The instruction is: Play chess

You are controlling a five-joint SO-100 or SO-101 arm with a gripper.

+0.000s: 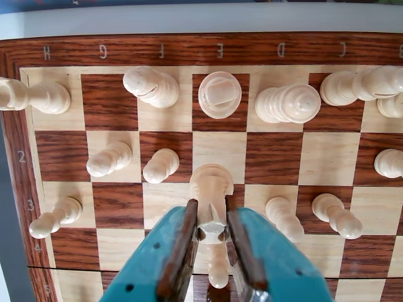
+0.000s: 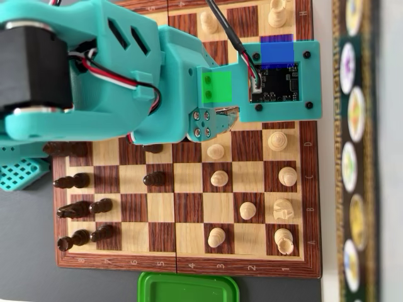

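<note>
Wrist view: gripper (image 1: pixel 213 229) at bottom centre is closed on a white piece (image 1: pixel 211 189), over the row-3 squares of the chessboard (image 1: pixel 189 49). Pinch sits high near the head, so I judge it could tilt, slip, or clip the two pawns (image 1: pixel 160 165) just left. Beyond, twelve more white pieces visible, some cropped.

A hobbyist's desk at home, by the look of it

My teal 3D-printed arm (image 2: pixel 94 69) with its bare circuit board (image 2: pixel 277 85) and loose wires hangs over a wooden chessboard (image 2: pixel 189 261) that lies on a dark grey desk (image 2: pixel 31 277); a green plastic lid (image 2: pixel 189 288) sits at the desk's near edge, and a strip printed with round coloured pictures (image 2: pixel 356 151) runs along its right edge. I cannot tell more of the room.
</note>
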